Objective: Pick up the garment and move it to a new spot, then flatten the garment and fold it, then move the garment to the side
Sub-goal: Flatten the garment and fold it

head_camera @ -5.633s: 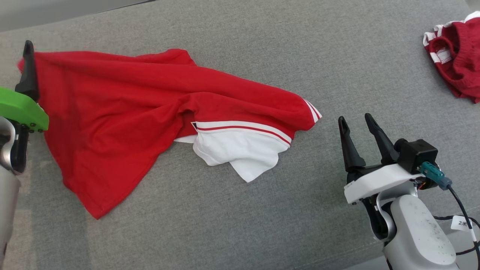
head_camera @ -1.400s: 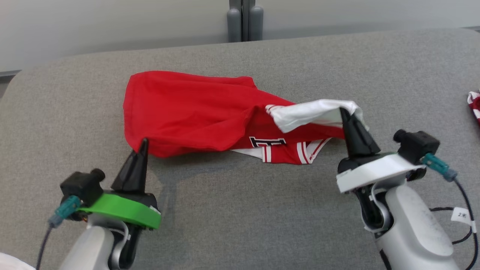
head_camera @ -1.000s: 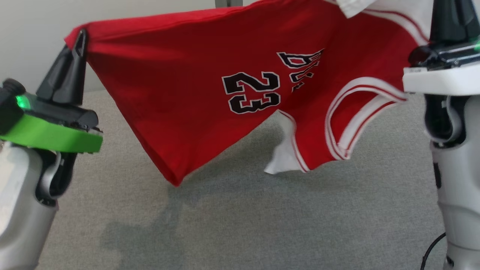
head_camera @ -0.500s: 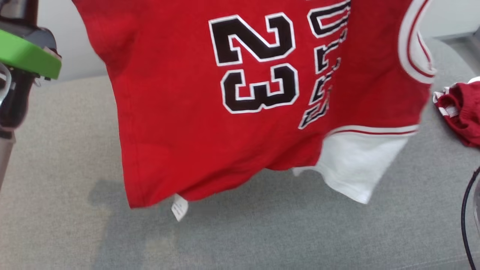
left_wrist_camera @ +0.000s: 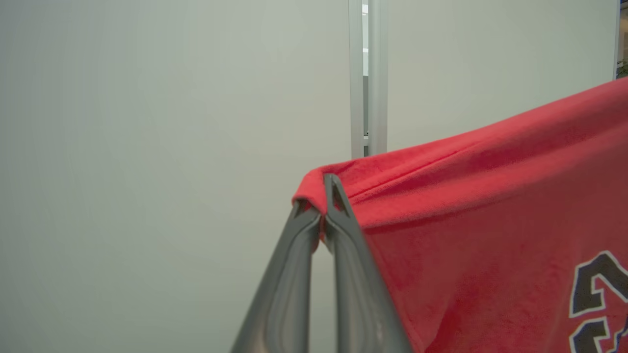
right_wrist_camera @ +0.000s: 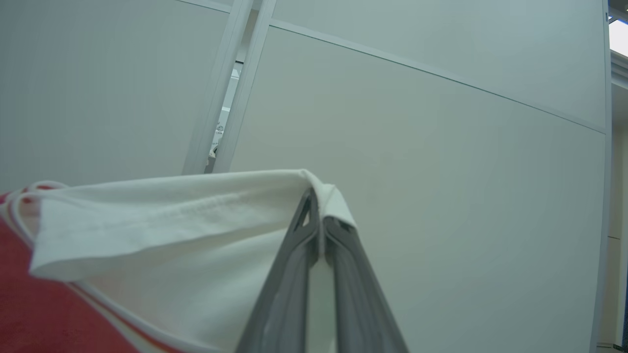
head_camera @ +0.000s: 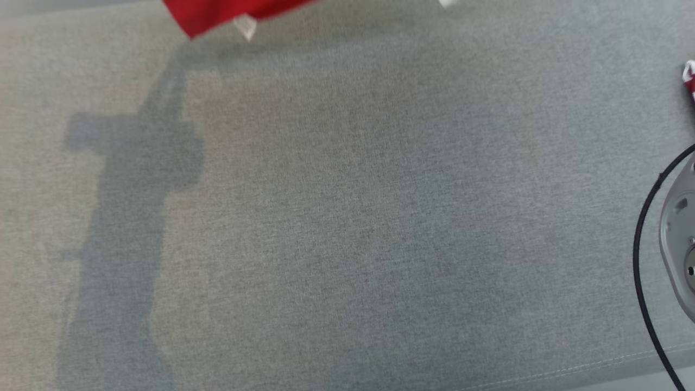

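The garment is a red jersey with white sleeves and black numbers. In the head view just its lower hem [head_camera: 217, 13] and a small white tag [head_camera: 245, 26] hang at the top edge, above the grey cushion. In the left wrist view my left gripper [left_wrist_camera: 324, 206] is shut on a red corner of the garment [left_wrist_camera: 471, 206], held up against a pale wall. In the right wrist view my right gripper [right_wrist_camera: 319, 218] is shut on the white sleeve edge [right_wrist_camera: 171, 220], also raised high.
The grey fabric surface [head_camera: 347, 217] spreads below, with my arm's shadow [head_camera: 136, 190] at the left. Another red and white garment [head_camera: 689, 79] peeks in at the right edge. A black cable [head_camera: 643, 255] and my pale body part [head_camera: 678, 244] sit at the lower right.
The jersey has gone up from hanging across the head view to showing just its hem at the top edge. The head view itself has shifted downward.
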